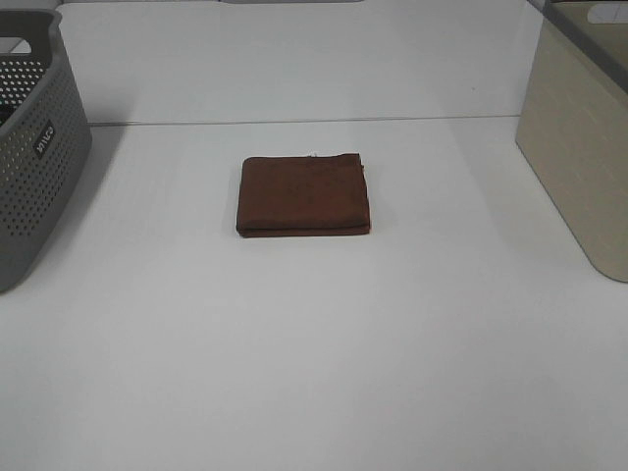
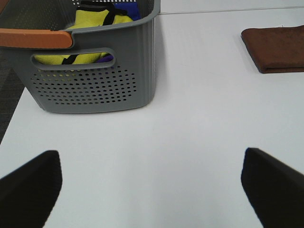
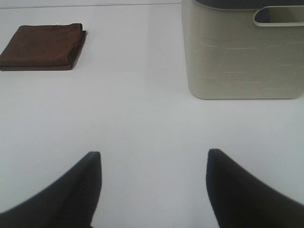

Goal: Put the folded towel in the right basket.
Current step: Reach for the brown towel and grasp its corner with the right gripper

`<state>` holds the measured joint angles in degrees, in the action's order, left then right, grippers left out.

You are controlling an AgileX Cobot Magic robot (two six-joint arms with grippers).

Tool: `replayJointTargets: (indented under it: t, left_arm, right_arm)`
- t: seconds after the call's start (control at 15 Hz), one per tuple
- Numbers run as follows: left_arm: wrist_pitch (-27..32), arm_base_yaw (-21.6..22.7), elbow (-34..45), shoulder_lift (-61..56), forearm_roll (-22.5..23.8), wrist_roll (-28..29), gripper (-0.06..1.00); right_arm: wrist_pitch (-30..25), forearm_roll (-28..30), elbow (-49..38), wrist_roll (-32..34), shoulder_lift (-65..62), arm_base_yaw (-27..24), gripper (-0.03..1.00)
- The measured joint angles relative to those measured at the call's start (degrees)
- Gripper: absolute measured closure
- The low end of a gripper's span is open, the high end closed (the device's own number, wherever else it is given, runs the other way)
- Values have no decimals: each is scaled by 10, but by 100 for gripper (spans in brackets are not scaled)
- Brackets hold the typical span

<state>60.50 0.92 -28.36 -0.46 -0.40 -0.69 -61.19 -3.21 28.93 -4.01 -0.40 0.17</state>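
Plainly, the towel (image 1: 303, 195) sat centre tabletop (image 1: 314, 373), left of the right end effector (image 3: 154, 185). That and the left end effector (image 2: 152, 183) gaped empty.

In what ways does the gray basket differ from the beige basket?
The gray basket is dark gray; the beige basket is pale beige with a gray rim. The gray basket has walls full of small holes; the beige basket has solid walls. The gray basket holds yellow and blue items; the inside of the beige basket is hidden. Both have a handle slot.
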Motion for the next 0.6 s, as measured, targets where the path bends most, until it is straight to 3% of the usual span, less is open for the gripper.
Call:
replayJointTargets:
  t: [0.6]
  left_arm:
    - [0, 0, 0, 0, 0, 0, -3]
  right_arm:
    - [0, 0, 0, 0, 0, 0, 36]
